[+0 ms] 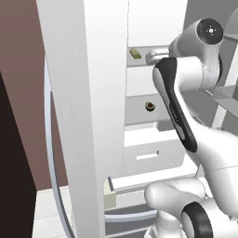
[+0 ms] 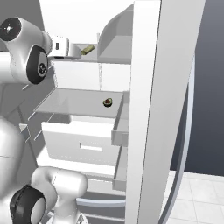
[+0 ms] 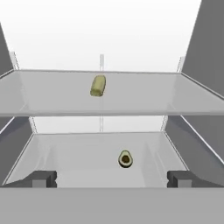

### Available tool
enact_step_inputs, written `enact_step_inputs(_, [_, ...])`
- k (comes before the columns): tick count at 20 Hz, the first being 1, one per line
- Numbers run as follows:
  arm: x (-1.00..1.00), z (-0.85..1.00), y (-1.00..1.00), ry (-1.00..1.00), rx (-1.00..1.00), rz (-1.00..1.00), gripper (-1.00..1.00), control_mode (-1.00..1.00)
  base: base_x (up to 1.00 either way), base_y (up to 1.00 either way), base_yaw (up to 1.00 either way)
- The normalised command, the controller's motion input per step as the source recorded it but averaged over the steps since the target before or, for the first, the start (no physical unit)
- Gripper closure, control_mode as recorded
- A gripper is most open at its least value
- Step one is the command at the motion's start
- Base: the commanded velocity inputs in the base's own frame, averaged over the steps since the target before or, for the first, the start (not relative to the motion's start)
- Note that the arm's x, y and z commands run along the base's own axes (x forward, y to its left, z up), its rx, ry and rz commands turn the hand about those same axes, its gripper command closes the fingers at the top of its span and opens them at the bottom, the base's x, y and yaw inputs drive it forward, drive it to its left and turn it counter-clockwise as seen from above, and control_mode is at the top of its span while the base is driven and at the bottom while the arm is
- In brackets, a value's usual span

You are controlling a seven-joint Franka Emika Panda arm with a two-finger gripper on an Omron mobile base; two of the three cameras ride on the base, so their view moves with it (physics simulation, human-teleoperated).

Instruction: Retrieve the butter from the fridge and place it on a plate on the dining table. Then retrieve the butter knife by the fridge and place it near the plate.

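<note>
The fridge (image 1: 83, 116) stands open, and my arm reaches into it. The butter (image 3: 98, 85), a small pale yellow stick, lies on the upper glass shelf (image 3: 175, 94), towards its back. It also shows as the butter (image 1: 135, 53) and the butter (image 2: 87, 50) in the base views. My gripper (image 3: 112, 179) is open wide, with nothing between its fingertips (image 3: 41, 178). It hovers in front of the shelves, short of the butter and a little below it. The hand (image 2: 60, 46) is level with the upper shelf. The plate, dining table and butter knife are out of view.
A halved avocado (image 3: 125, 159) rests on the lower shelf (image 2: 74, 103), below and right of the butter. White drawers (image 2: 83, 144) sit under that shelf. The open fridge door (image 2: 153, 109) stands close on the right, and the fridge's side walls (image 3: 205, 52) hem in the hand.
</note>
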Motion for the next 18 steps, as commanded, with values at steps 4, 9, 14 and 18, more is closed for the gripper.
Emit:
enact_step_inputs(4, [0.73,0.00,0.00,0.01,0.00,-0.06,-1.00,-1.00,0.00,0.00,0.00])
enact_step_inputs(9, [0.72,-0.02,0.10,0.01,0.00,-0.05,-1.00,-1.00,0.00,0.00,0.00])
enact_step_inputs(14, [0.68,-0.02,0.09,0.00,0.00,-0.04,-1.00,-1.00,0.00,0.00,0.00])
enact_step_inputs(18, [0.62,0.00,0.03,0.00,0.00,-0.02,-1.00,-1.00,0.00,0.00,0.00])
